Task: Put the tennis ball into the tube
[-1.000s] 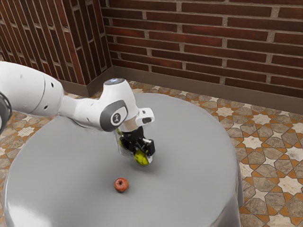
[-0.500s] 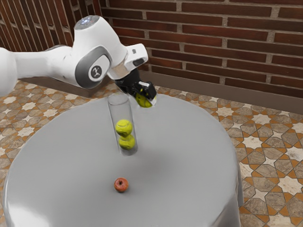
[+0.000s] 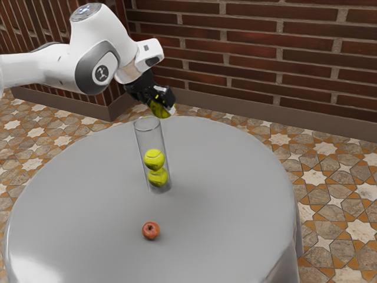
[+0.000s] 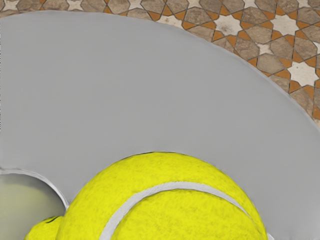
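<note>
Up above the tube's rim, slightly toward the exterior view's right, my gripper [image 3: 161,105] is shut on a yellow-green tennis ball [image 3: 159,109]. The clear tube [image 3: 141,143] stands upright on the table, with two tennis balls stacked inside, the upper one [image 3: 154,159] resting on the lower one [image 3: 158,177]. In the wrist view the held tennis ball [image 4: 170,200] looms large with its white seam, and beside it are the tube's curved rim [image 4: 50,184] and part of a ball inside [image 4: 44,229].
A red apple [image 3: 151,230] lies on the round grey table [image 3: 235,194], nearer the camera than the tube. Beyond the table are a patterned tile floor and a brick wall.
My gripper has risen with the held ball from low beside the tube, then shifted toward the exterior view's left, closer over the tube's opening. Tube and apple have stayed put.
</note>
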`<state>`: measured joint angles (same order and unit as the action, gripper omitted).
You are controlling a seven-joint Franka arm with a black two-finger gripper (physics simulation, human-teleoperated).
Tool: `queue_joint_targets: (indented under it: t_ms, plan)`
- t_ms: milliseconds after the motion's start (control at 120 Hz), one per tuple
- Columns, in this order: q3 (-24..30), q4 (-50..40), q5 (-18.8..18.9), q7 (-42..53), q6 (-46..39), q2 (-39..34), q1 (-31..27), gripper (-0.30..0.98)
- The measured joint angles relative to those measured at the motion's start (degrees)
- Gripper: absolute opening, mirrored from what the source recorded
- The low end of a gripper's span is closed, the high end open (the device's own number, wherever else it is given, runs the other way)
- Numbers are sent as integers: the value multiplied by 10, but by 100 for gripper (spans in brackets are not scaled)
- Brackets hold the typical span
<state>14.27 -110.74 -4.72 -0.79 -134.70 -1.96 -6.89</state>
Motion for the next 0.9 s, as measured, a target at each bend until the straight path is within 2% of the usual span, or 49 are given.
queue_joint_targets:
  t_ms: [400,700,783,900]
  plan:
    - [-27,4,-1,25,6,10,-19,36]
    - [-41,33,-7,55,12,39,-36,59]
    - [-35,35,-7,62,49,21,-44,62]
    - [-23,70,-8,71,150,-2,-56,65]
